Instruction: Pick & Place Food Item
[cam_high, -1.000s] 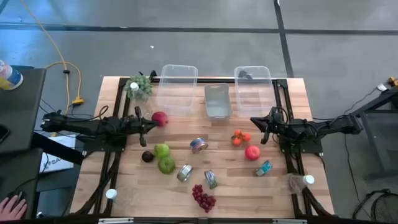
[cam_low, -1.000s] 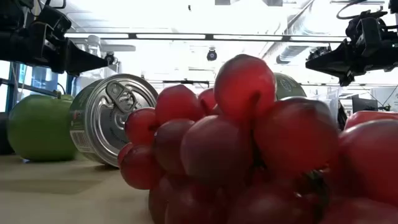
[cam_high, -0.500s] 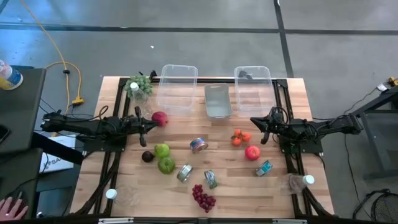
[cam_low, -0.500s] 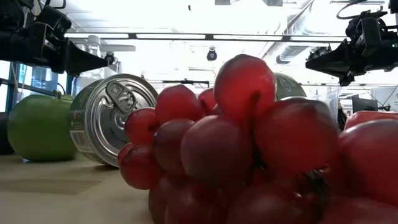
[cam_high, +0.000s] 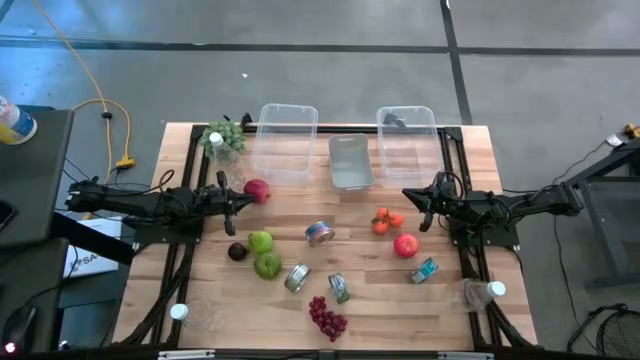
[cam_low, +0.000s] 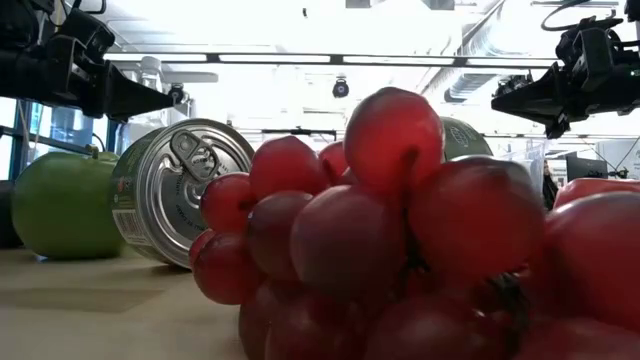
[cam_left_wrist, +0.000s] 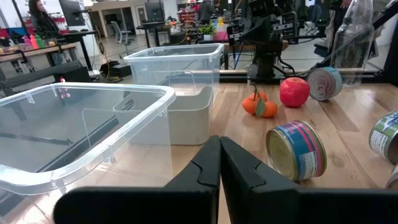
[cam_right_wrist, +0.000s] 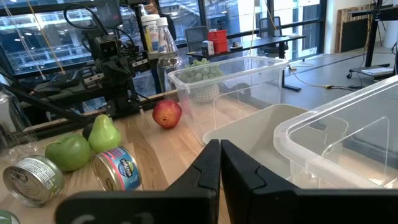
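- Two dark arms wait low over the pale wooden table (cam_high: 350, 215), one at 9 o'clock and one at 3 o'clock, tips pointing inward.
- The left gripper (cam_high: 229, 197) has its jaws pressed together on nothing; a red apple (cam_high: 257, 190) lies just beside its tip.
- The right gripper (cam_high: 422, 207) likewise has its jaws closed and empty, with three small orange mandarins (cam_high: 386, 221) and a red tomato-like fruit (cam_high: 405, 245) near it.
- Three containers line the 12 o'clock edge: two clear plastic tubs (cam_high: 287, 142) and a grey rectangular bin (cam_high: 350, 161) between them.
- A green potted plant sits at 11 o'clock.
- A green apple (cam_high: 267, 265), a green pear (cam_high: 260, 241) and a dark plum (cam_high: 237, 252) cluster toward 8 o'clock.
- Several tin cans (cam_high: 320, 233) lie scattered near the centre.
- A bunch of red grapes (cam_high: 327, 318) lies at 6 o'clock.
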